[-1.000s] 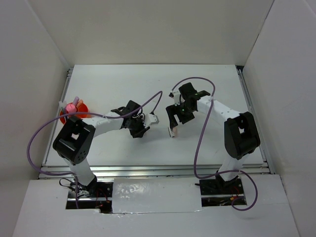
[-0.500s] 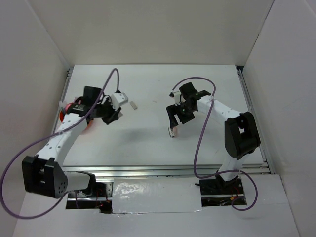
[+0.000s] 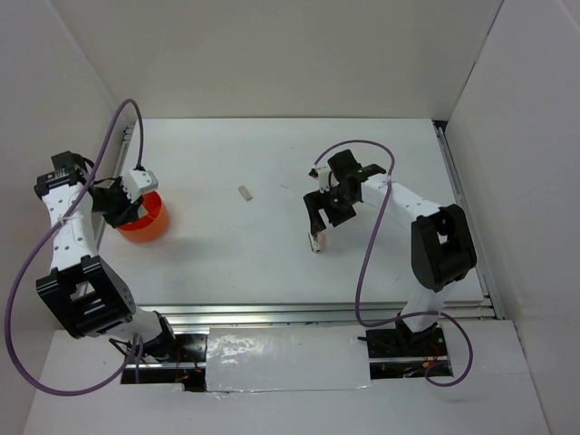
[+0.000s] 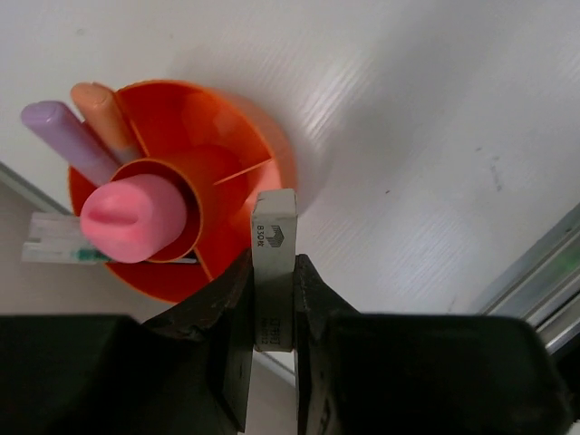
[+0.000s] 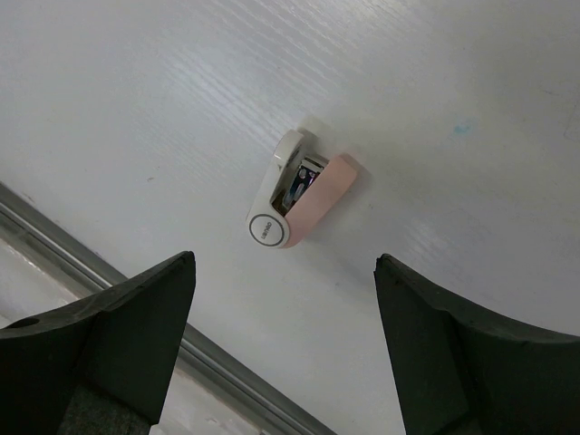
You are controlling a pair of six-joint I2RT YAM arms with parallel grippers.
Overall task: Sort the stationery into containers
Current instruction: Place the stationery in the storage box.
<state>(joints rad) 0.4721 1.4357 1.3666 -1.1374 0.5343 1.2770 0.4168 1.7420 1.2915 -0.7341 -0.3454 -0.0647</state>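
The orange-red tub stands at the table's left edge. In the left wrist view its rim rings several compartments that hold a pink stubby cylinder, a lilac pen and an orange bit. My left gripper is shut on a small white eraser block, held over the tub's near rim. Another white block lies on the table. My right gripper is open and empty above a white and pink oblong item, which also shows in the top view.
A clear strip with a green end sticks out of the tub by the table's left edge. A metal rail runs along the table's near edge. White walls close in the left, back and right.
My left arm has swung from the table's middle out to the left and now holds the white block over the tub. The right arm has not moved.
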